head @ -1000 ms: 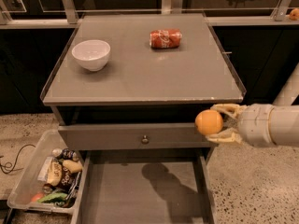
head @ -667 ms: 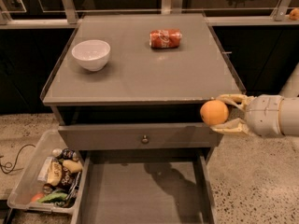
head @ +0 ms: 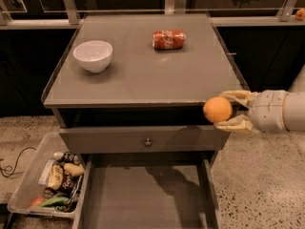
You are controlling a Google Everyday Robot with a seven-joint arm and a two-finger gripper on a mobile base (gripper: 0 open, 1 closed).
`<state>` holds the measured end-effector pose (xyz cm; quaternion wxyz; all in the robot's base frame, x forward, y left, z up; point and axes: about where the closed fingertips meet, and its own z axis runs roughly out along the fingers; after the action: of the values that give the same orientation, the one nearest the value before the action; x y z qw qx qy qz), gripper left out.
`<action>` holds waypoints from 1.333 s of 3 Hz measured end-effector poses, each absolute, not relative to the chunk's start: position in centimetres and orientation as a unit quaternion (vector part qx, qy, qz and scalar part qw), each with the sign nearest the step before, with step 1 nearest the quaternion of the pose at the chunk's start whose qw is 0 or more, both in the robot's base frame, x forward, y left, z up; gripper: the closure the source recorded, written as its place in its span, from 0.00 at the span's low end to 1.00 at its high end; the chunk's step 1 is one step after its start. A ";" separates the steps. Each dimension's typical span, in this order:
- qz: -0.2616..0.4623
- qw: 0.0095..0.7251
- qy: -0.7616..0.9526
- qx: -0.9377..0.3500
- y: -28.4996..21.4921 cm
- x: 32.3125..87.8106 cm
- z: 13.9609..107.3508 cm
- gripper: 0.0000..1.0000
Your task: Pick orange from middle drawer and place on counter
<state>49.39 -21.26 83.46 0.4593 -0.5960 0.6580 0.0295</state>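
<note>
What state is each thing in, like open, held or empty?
orange: held by the gripper.
gripper: shut on the orange, beside the counter's front right corner.
middle drawer: pulled open, floor bare.
soda can: crushed, lying sideways.
white bowl: upright, empty.
clear bin: holds snack packets.

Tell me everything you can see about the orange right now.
The orange is a small, smooth, round fruit, evenly bright orange and whole. It hangs clear of any surface, pinched between the two pale fingers of the gripper, which reaches in from the right, beside the front right corner of the counter, about level with its rim.
</note>
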 end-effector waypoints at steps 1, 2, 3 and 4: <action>-0.015 0.439 0.641 -0.629 -20.5 51.8 87.7 1.00; -0.041 0.417 0.611 -0.671 -18.4 55.3 91.6 1.00; -0.035 0.412 0.593 -0.691 -17.1 58.7 93.3 1.00; -0.030 0.408 0.604 -0.684 -17.6 62.4 93.0 1.00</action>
<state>62.41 -17.58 93.02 0.4082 -0.6836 0.6044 -0.0303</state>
